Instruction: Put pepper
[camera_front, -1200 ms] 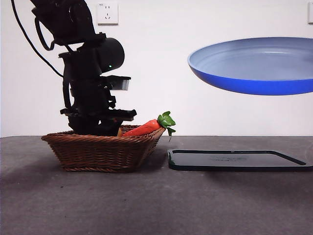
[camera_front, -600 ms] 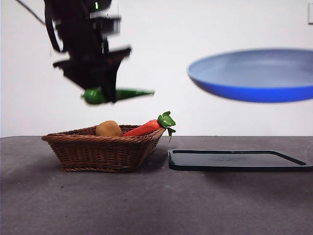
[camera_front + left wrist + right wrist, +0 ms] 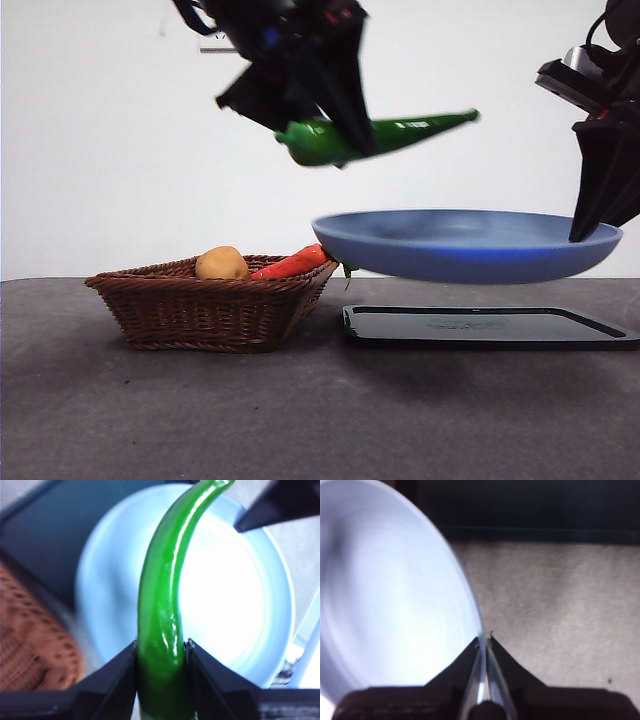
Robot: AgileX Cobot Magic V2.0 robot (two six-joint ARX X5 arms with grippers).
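Pepper [image 3: 375, 136] held over the plate [image 3: 465, 245], both in the air.
Your left pincer [image 3: 161, 647] clamps only its stem end; your right pincer [image 3: 483, 642] pinches the plate's rim. Drop too early and the tip, seemingly off-centre, may tip the plate or roll onto the bench [image 3: 300, 410].

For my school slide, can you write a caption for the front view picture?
Left gripper holds the pepper above the blue plate held by the right gripper.
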